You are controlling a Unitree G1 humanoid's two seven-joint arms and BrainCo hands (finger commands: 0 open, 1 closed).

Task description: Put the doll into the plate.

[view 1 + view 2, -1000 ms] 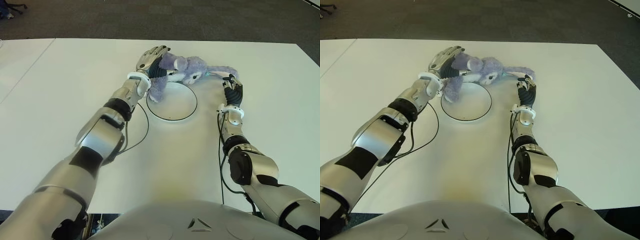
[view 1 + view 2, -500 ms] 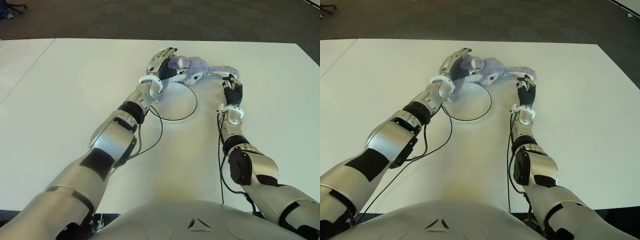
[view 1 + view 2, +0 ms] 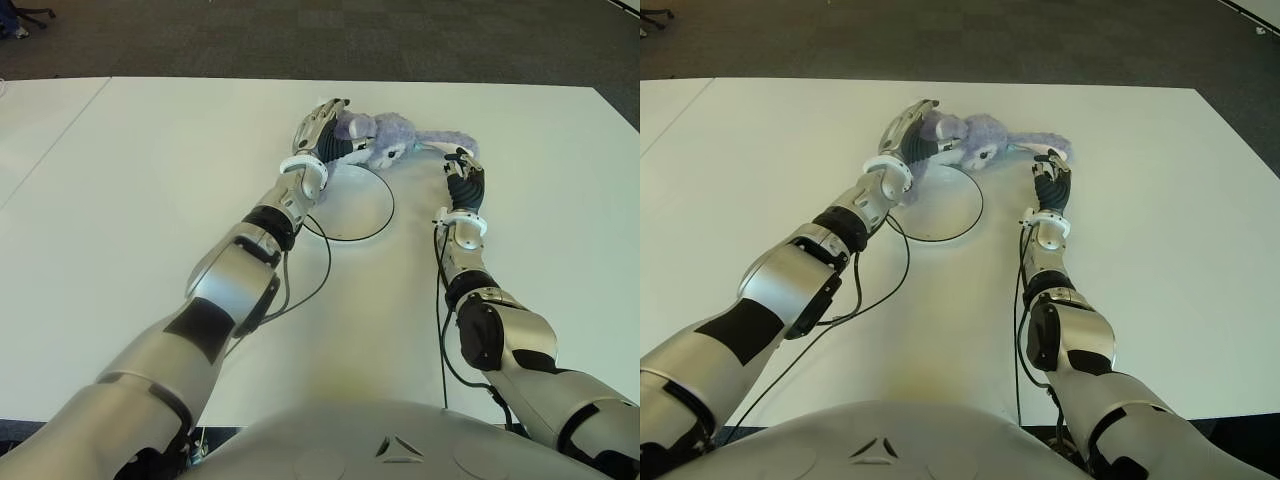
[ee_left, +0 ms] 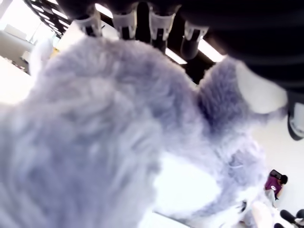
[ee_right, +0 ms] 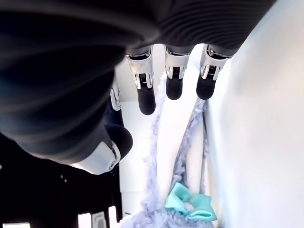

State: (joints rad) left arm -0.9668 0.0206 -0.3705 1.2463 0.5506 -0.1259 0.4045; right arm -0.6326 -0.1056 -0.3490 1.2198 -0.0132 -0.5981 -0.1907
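The purple plush doll (image 3: 385,133) lies on the table at the far rim of the white, dark-edged plate (image 3: 345,238). Its head reaches just over that rim. My left hand (image 3: 322,122) is at the doll's left end with its fingers (image 4: 126,21) spread open beside the furry body (image 4: 109,133), which fills the left wrist view. My right hand (image 3: 463,172) shows to the right of the plate, just short of the doll's long thin limb (image 3: 448,141). Its fingers (image 5: 145,97) hang loose and hold nothing. A teal bow (image 5: 187,202) shows on the doll.
The white table (image 3: 150,180) stretches wide on both sides. A black cable (image 3: 322,268) loops from my left arm across the table near the plate's left edge. Dark carpet (image 3: 300,40) lies beyond the far table edge.
My left hand has moved a little to the right beside the doll, which lies much as before. In the last half second little moved. The right hand stayed put.
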